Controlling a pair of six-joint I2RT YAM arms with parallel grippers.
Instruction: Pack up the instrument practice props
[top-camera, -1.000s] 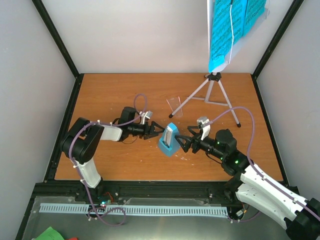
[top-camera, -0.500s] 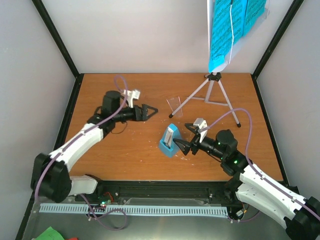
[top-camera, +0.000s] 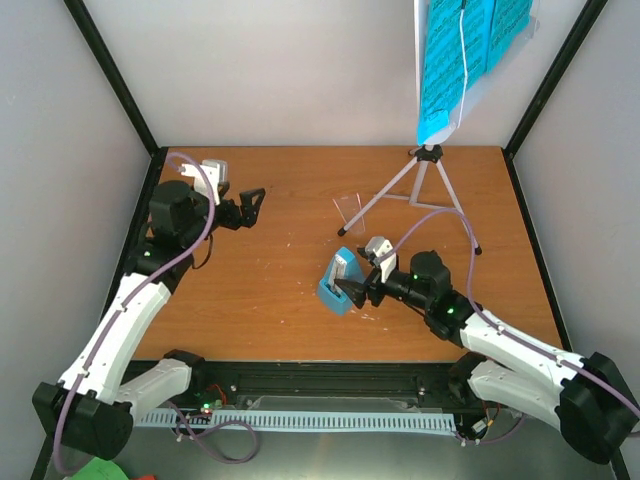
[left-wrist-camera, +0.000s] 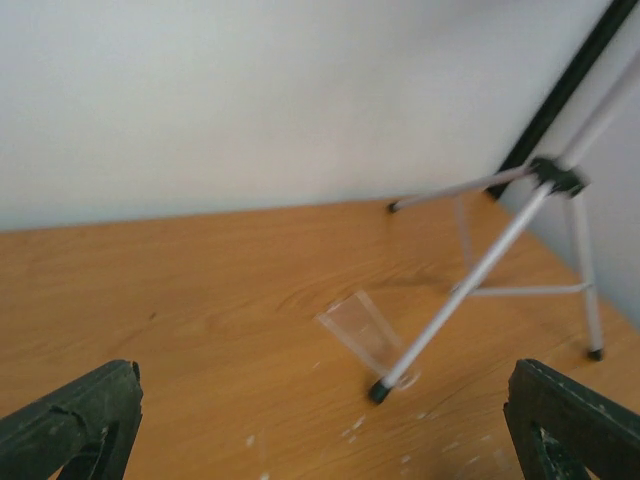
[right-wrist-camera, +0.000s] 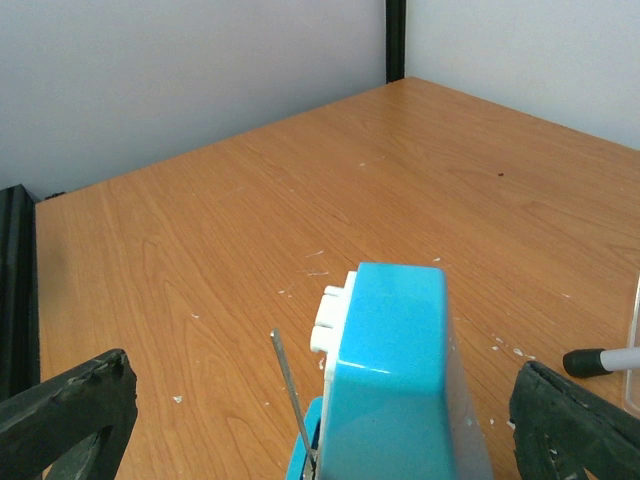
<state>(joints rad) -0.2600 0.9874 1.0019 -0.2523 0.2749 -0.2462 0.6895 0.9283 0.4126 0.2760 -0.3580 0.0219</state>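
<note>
Left arm: extended from its base up the left side of the table, forearm raised, wrist turned toward the table's middle; left gripper (top-camera: 255, 207) spread wide and holding nothing; its black fingers (left-wrist-camera: 72, 425) frame the wrist view at either edge.

Right arm: laid low across the table, reaching leftward; right gripper (top-camera: 351, 292) spread wide, jaws on either side of the metronome (right-wrist-camera: 395, 385); no contact visible.

Metronome: light-blue plastic, tapering body, flat top, white face; thin metal rod (right-wrist-camera: 291, 392) standing at its front; sits directly ahead of the right gripper, between its fingers, well apart from the left gripper.

Music stand (top-camera: 424, 184): grey metal tripod, slender tubular legs with black rubber feet; stands beyond the right gripper toward the back wall, and ahead and to the right in the left wrist view; desk raised high, carrying bright-blue sheet-music pages (top-camera: 458, 52) printed with dark staves.

Clear plastic piece (left-wrist-camera: 358, 331): small, transparent, flat on the table just beside one tripod foot.

Table (top-camera: 270, 320): orange-brown wood-grain laminate, smooth, flecked with white specks.

Enclosure: plain pale walls (top-camera: 280, 70); black frame posts (top-camera: 110, 75) at the corners.
</note>
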